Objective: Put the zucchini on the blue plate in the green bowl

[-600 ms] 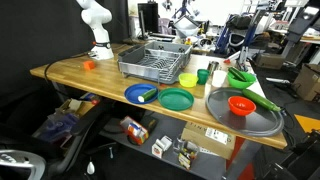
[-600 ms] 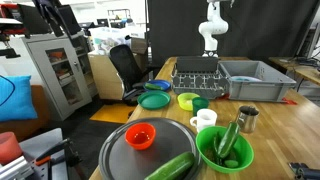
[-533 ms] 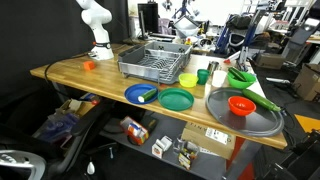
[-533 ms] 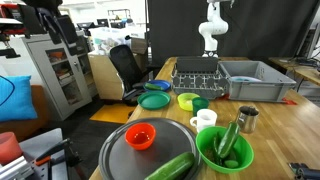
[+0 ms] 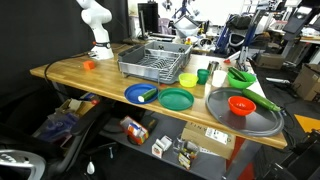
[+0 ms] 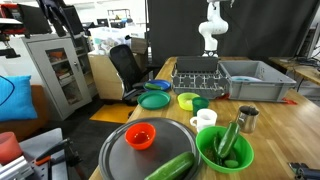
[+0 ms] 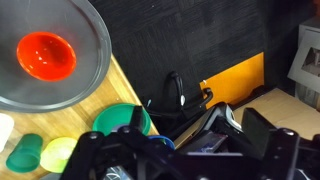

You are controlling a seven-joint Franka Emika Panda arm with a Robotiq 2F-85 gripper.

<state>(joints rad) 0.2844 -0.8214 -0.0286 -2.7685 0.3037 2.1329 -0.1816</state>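
The zucchini (image 5: 150, 95) lies on the blue plate (image 5: 132, 96), on the side nearest the green plate (image 5: 176, 99), unmoved since the earlier frame. The green bowl (image 5: 240, 76) sits well apart, by the tray (image 5: 262, 124). My arm (image 5: 95, 25) stays high, out past the tray. The gripper (image 7: 238, 140) is dark and blurred, but fully open.

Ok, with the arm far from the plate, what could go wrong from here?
1. The short dark-green toy zucchini lies toward the rim of the shallow round blue plastic plate; a poor pinch might roll it off.
2. The deep lime-green bowl already holds a long thin green vegetable, so the zucchini may perch or bounce out.
3. The flat dark-green plate beside the blue one could draw a wrong placement.
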